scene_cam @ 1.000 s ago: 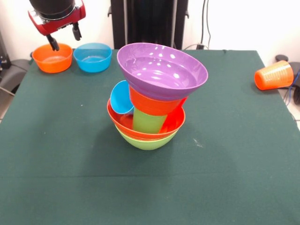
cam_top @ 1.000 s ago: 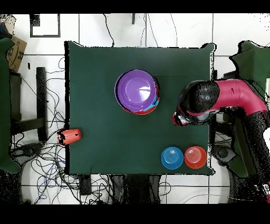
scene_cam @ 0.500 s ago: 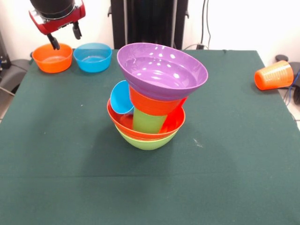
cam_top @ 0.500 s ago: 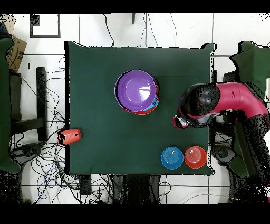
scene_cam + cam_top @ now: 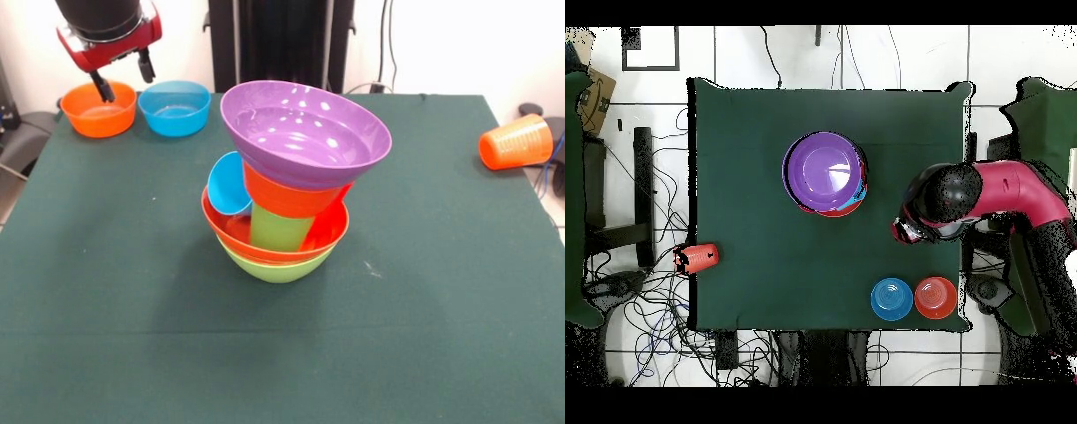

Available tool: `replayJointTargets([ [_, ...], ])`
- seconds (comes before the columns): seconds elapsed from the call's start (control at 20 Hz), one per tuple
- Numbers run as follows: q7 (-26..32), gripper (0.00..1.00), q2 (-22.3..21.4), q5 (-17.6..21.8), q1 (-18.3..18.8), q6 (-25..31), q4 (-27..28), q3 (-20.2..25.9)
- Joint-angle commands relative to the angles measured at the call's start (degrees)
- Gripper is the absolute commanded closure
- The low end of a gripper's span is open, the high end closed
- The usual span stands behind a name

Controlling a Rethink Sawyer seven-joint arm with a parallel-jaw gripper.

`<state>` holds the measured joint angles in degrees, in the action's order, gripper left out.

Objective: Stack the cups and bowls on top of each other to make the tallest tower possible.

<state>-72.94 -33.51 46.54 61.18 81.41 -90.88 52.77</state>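
Observation:
The tower (image 5: pixel 291 190) stands mid-table. Its base is a large lime green bowl (image 5: pixel 275 268) holding a large orange-red bowl (image 5: pixel 228 231). A lime green cup (image 5: pixel 278 228), a light blue cup (image 5: pixel 228 185) and a red cup (image 5: pixel 335 210) stand inside it. A small orange bowl (image 5: pixel 287 196) sits on them, and a tilted purple bowl (image 5: pixel 305 128) (image 5: pixel 826 170) tops it. A small orange bowl (image 5: pixel 99 109) and a small blue bowl (image 5: pixel 175 107) sit at the far left. An orange cup (image 5: pixel 516 141) lies on its side at the right edge. My gripper (image 5: pixel 124 75) (image 5: pixel 905 229) hangs open and empty over bare table between the tower and the two small bowls.
The green table (image 5: pixel 441 291) ends just beyond the orange cup, which lies at its edge (image 5: pixel 697 258). In the overhead view the small blue bowl (image 5: pixel 891 298) and small orange bowl (image 5: pixel 935 297) sit close to the table's edge near the robot's base. Cables lie on the floor around the table.
The gripper has shifted very slightly and stays open. The tower, bowls and cup have not moved.

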Motion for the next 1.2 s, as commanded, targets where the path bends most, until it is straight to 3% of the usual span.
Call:
replayJointTargets([
  [0.05,10.47,0.00,1.95,3.70,-1.60,-8.49,-2.36,-1.98],
  [0.6,6.70,0.00,2.38,3.66,-3.08,-10.40,-0.97,-4.92],
  [1.2,4.09,0.00,-0.21,2.73,-0.66,-12.65,-4.72,-5.46],
])
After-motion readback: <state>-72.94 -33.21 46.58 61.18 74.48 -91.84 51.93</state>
